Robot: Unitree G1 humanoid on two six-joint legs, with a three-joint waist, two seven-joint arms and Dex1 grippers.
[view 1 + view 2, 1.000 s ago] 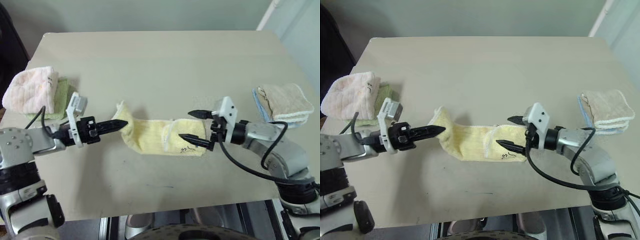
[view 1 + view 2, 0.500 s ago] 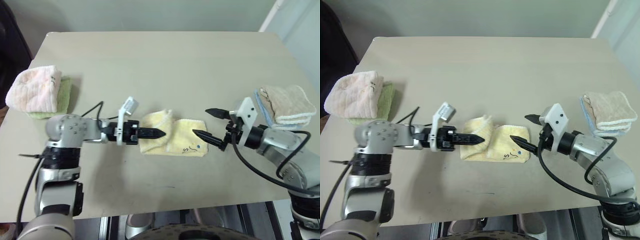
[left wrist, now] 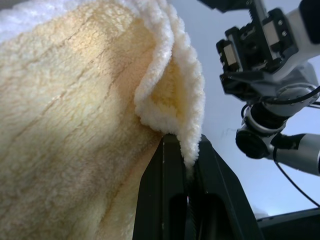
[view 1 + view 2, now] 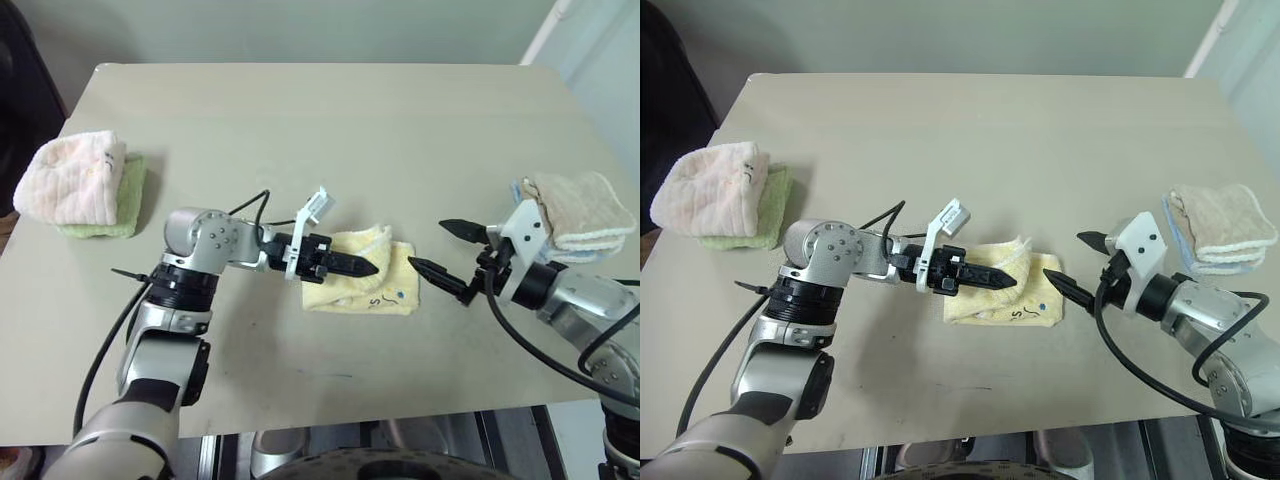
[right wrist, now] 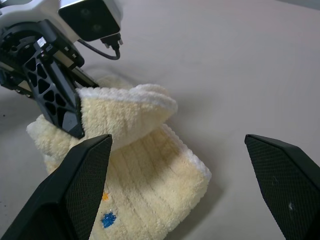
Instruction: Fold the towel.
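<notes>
Left gripper is pinched tight on the towel's edge, mid table. Towel looks soft, light & floppy, so grab it by corners. Right gripper is wide open, holding nothing.

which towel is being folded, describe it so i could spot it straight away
On the beige table, look to the middle of the near half, between the two grippers. The towel lies there, pale yellow terry, partly doubled over, one edge pinched in the left gripper. Unlike the beige stack far right, it has small dark marks.
</notes>
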